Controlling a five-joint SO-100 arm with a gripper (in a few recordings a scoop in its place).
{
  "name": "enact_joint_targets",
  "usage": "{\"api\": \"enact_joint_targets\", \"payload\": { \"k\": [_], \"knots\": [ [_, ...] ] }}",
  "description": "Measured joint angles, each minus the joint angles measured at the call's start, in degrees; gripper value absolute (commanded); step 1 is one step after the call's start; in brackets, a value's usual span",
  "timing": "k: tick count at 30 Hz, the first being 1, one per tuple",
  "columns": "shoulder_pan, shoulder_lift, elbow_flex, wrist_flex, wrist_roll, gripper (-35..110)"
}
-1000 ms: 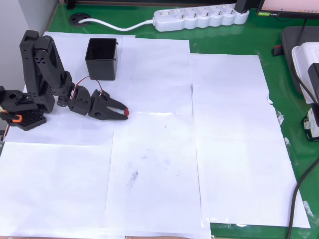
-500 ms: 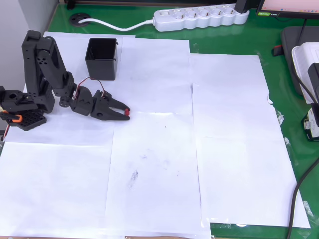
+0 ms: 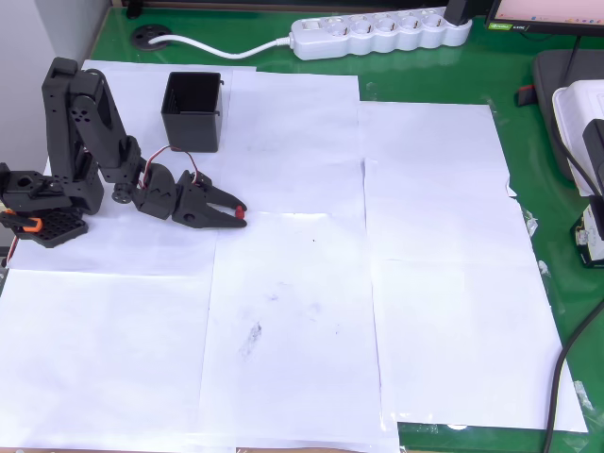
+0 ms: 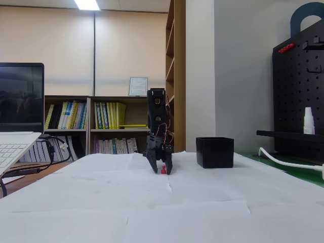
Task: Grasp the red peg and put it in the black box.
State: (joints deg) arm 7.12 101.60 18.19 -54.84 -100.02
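The red peg [image 3: 242,213] is a tiny dark-red stub on the white paper, standing between the open tips of my black gripper [image 3: 240,214]. The fingers converge on it, low against the table. In the fixed view the peg [image 4: 163,170] shows at the gripper [image 4: 161,171] tips, touching or just above the paper. The black box [image 3: 193,138] stands open-topped on the paper behind the gripper, close to the arm; in the fixed view the box [image 4: 214,152] is to the right of the arm.
The arm's base [image 3: 42,203] sits at the table's left edge. A white power strip [image 3: 382,33] and its cable lie along the far edge. White paper sheets [image 3: 444,274] cover the green table. A laptop [image 4: 15,147] stands at the left in the fixed view.
The arm's upper links have barely shifted in the picture. The gripper tips and the peg stay at nearly the same spot.
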Motion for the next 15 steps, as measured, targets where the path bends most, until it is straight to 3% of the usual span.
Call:
{"api": "enact_joint_targets", "payload": {
  "k": [4, 15],
  "knots": [
    [0.0, 0.2, 0.0, 0.0, -0.7, 0],
    [-0.5, 0.5, 0.0, 0.0, -0.6, 0]
  ]
}}
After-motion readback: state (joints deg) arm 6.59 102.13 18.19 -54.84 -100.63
